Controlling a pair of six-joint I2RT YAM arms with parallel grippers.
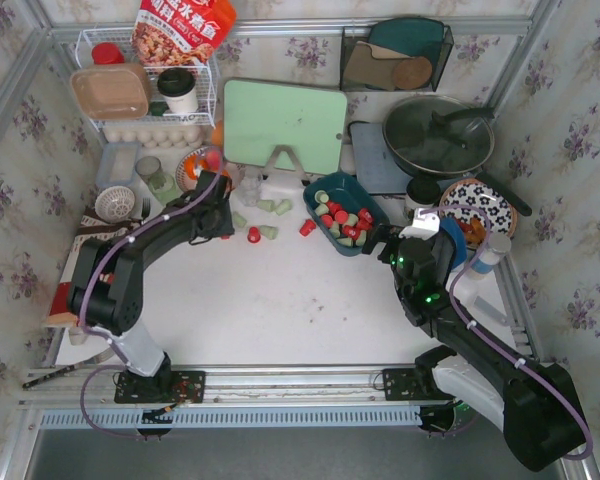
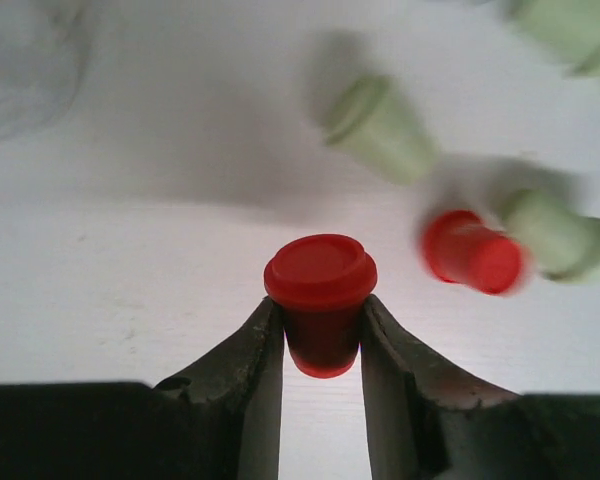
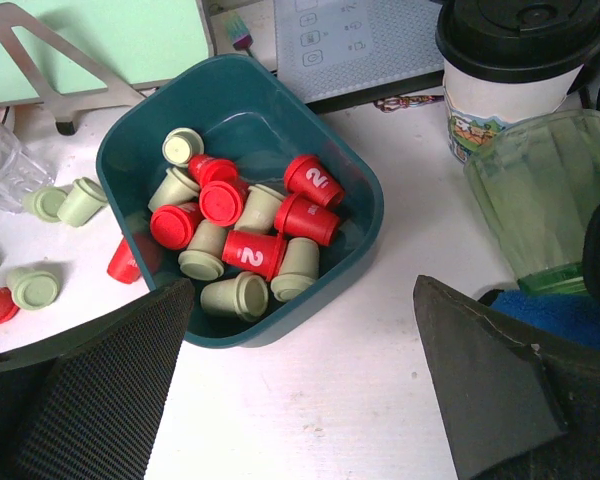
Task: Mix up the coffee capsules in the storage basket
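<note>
My left gripper (image 2: 320, 312) is shut on a red capsule (image 2: 320, 285), holding it by its tapered body above the white table. A red capsule (image 2: 472, 252) and pale green capsules (image 2: 380, 125) lie loose beyond it. In the top view the left gripper (image 1: 230, 222) is left of the teal storage basket (image 1: 345, 187), with loose capsules (image 1: 268, 232) between them. The basket (image 3: 260, 110) holds several red and green capsules (image 3: 250, 250) mixed together. My right gripper (image 3: 302, 285) is open and empty just in front of the basket's near corner; it also shows in the top view (image 1: 385, 248).
A pale green cutting board (image 1: 285, 125) stands behind the basket. A lidded pan (image 1: 438, 135), a patterned plate (image 1: 480, 205), a black-lidded paper cup (image 3: 515, 60) and a greenish glass (image 3: 540, 195) crowd the right. A white wire rack (image 1: 150, 90) is at the back left.
</note>
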